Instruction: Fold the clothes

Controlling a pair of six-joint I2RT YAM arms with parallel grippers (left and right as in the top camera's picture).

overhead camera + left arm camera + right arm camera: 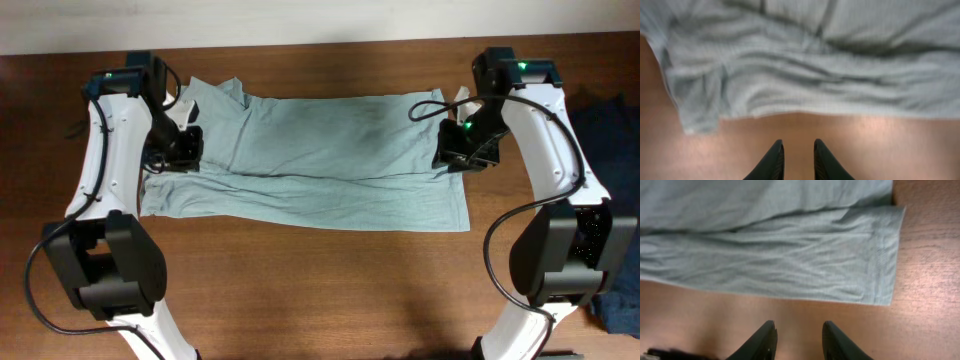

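1. T-shirt (320, 160) cloth is in neither pincer. The left gripper (796, 146), bottom centre of its wrist view, has its fingers a narrow gap apart with nothing between them, over the bare table (880, 145).
2. The right gripper (799, 328) is parted wider, also empty, just below the shirt's edge.
3. Overhead, the shirt lies spread and wrinkled across the upper middle, between both arms.

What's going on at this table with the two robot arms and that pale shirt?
Two robot arms are folding a pale grey-blue T-shirt on a wooden table. The shirt lies stretched across the table and looks folded once along its length. The left gripper is at the sleeve end and the right gripper is at the hem end. Each is over bare wood just off the fabric's edge, jaws slightly apart and holding nothing.
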